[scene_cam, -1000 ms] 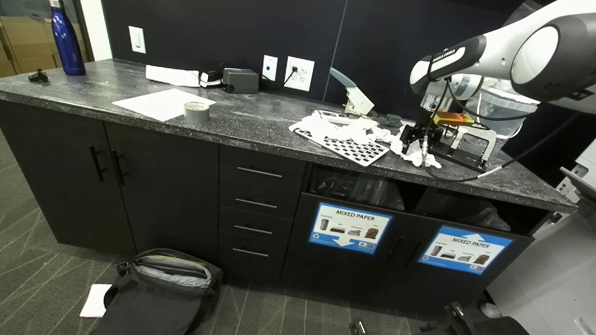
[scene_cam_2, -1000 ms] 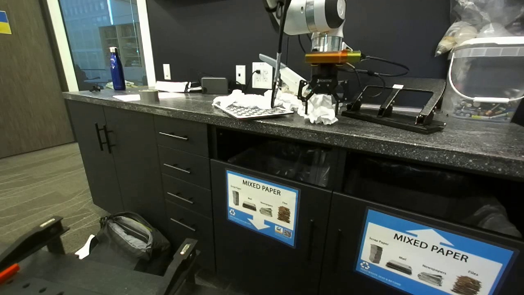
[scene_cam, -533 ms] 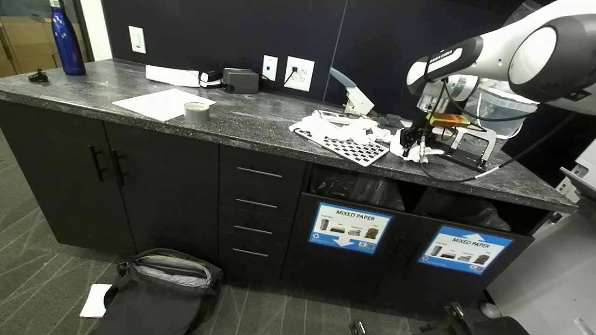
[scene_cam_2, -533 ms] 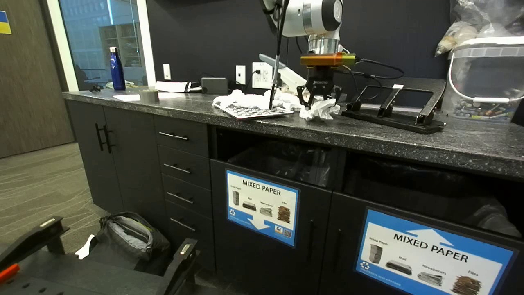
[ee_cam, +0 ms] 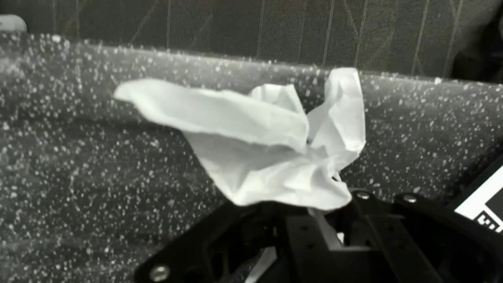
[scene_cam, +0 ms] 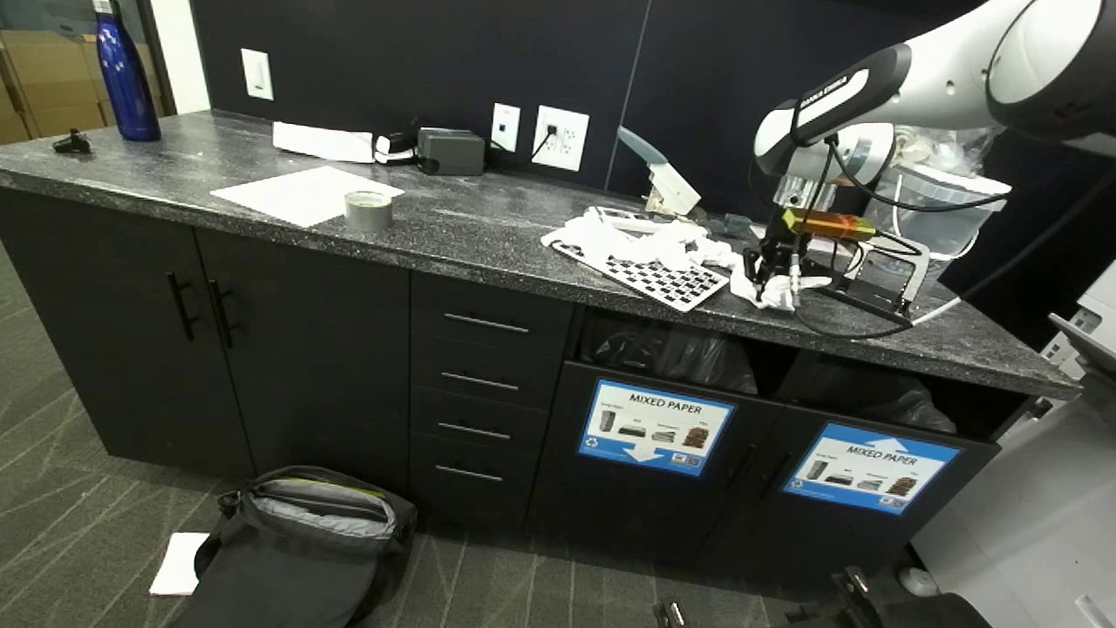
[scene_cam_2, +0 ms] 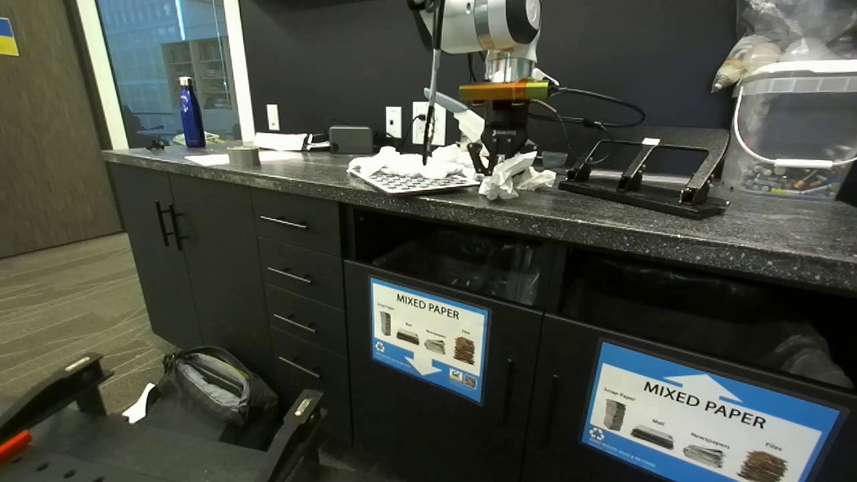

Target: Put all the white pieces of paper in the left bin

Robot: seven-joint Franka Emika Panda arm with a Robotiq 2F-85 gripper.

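Note:
A crumpled white piece of paper [ee_cam: 267, 157] is pinched in my gripper [scene_cam_2: 492, 171], its folds spreading beyond the fingers over the counter in the wrist view. The fingertips themselves are hidden behind it there. The paper seems to rest on the countertop near the front edge. More crumpled white paper [scene_cam: 628, 242] lies over a black-and-white checkered board [scene_cam: 676, 283], left of the gripper in both exterior views. Farther left, a flat white sheet [scene_cam: 305, 194] lies on the counter. The left bin [scene_cam: 706, 362], with a clear liner, opens under the counter, below the papers.
A black stand [scene_cam_2: 643, 181] is right of the gripper, with a clear bucket [scene_cam_2: 797, 127] beyond. A grey tape roll [scene_cam: 368, 211] touches the flat sheet. A second lined bin [scene_cam: 907, 406] sits right of the left bin. A cable [scene_cam: 850, 336] hangs from the arm.
The jaws have gone from open around the crumpled paper to shut on it, bunching it up. The arm has moved a little toward the checkered board, drawing the paper along.

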